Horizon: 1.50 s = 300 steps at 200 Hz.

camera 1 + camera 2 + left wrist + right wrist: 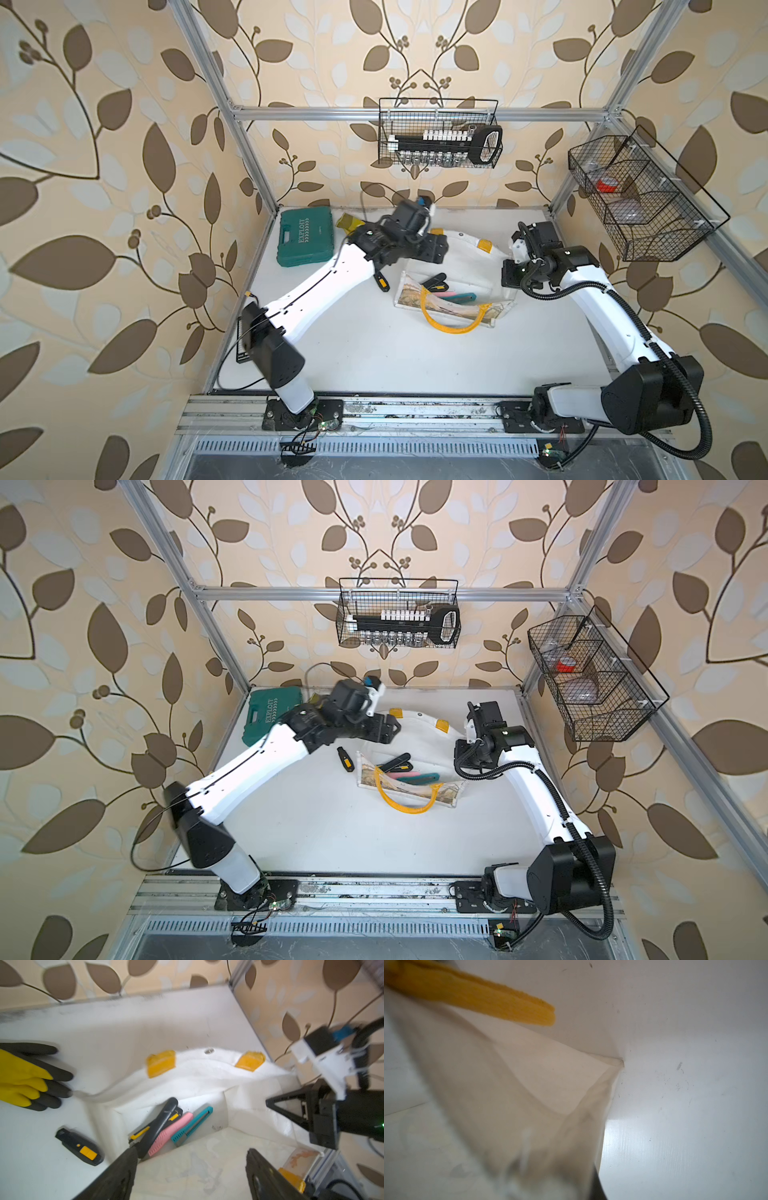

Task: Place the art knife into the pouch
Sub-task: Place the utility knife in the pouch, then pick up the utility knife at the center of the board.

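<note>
Left wrist: knife point(160, 1124) near gripper point(191, 1154) (in pouch point(197, 1078)).

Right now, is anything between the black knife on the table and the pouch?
Nothing loose. The black knife lies on the table beside the pouch; only the pouch's own raised side wall stands between it and the open inside.

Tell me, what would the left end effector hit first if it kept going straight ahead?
Most likely the pouch: the open left end effector points into its mouth, where several knives lie. Whether cloth or knives come first is unclear.
</note>
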Each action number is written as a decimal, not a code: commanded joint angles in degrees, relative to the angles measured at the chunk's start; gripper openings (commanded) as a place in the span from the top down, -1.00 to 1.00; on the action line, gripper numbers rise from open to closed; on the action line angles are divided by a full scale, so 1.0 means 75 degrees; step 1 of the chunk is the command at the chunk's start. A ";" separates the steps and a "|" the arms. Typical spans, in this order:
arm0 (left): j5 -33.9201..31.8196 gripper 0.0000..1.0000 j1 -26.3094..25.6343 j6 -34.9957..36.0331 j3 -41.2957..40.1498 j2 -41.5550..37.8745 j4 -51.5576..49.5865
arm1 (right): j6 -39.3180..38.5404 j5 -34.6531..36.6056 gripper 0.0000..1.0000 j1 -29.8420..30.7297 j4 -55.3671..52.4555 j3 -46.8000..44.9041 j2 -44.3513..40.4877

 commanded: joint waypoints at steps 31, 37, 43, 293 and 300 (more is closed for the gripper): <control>-0.0446 -0.78 0.1677 -0.0745 -0.1994 -0.1827 0.0405 | -0.0052 -0.0007 1.00 0.0033 0.0020 -0.0027 -0.0024; -0.0533 -0.79 0.1852 -0.0796 -0.2177 -0.1856 0.0317 | -0.0049 -0.0009 1.00 0.0035 0.0020 -0.0026 -0.0029; -0.0517 -0.79 0.2015 -0.0813 -0.2377 -0.1869 0.0309 | -0.0049 0.0003 1.00 0.0036 0.0014 -0.0042 -0.0056; -0.2524 -0.68 0.1266 -0.1781 -0.2314 0.3145 0.0614 | -0.0108 -0.0073 1.00 0.0111 0.0224 -0.0247 0.0094; -0.2534 -0.65 0.1266 -0.1751 -0.2317 0.3177 0.0614 | -0.0120 -0.0067 1.00 0.0109 0.0227 -0.0241 0.0109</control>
